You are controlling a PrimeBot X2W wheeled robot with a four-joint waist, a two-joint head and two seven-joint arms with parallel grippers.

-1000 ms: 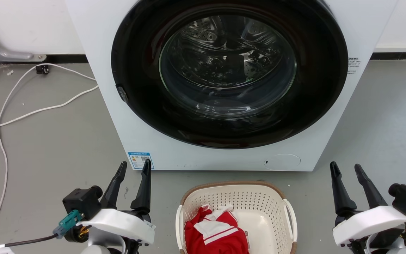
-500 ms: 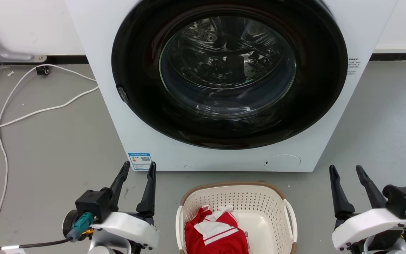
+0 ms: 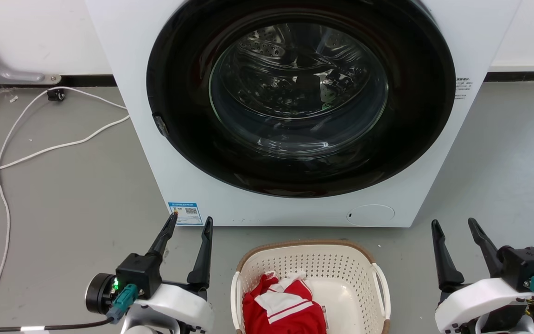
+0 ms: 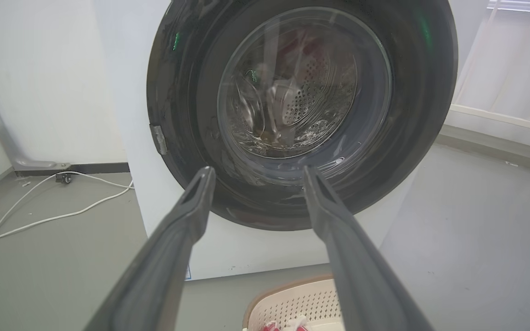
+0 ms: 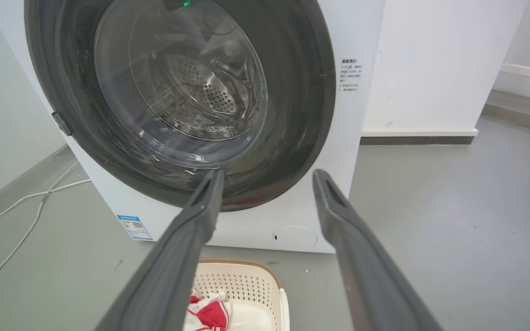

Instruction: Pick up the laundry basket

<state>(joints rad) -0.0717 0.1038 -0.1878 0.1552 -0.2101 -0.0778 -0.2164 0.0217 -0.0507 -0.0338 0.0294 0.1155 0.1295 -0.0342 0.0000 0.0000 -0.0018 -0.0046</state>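
Towering at the back stood the white front-loading washing machine (image 3: 248,211) with its round dark door. Just before it, on the grey floor (image 3: 63,185), sat the cream-white perforated plastic laundry basket (image 3: 311,264) with a brown woven-look rim, a red-and-white garment (image 3: 285,306) lying inside. It looked light and stiff, perhaps slightly flexible in the walls, so its white side handles (image 3: 384,287) seemed the surest holds, one per arm. The left gripper (image 3: 191,218) and right gripper (image 3: 453,221) hovered either side, clear of it, fingers spread wide and empty, pointing toward the machine.
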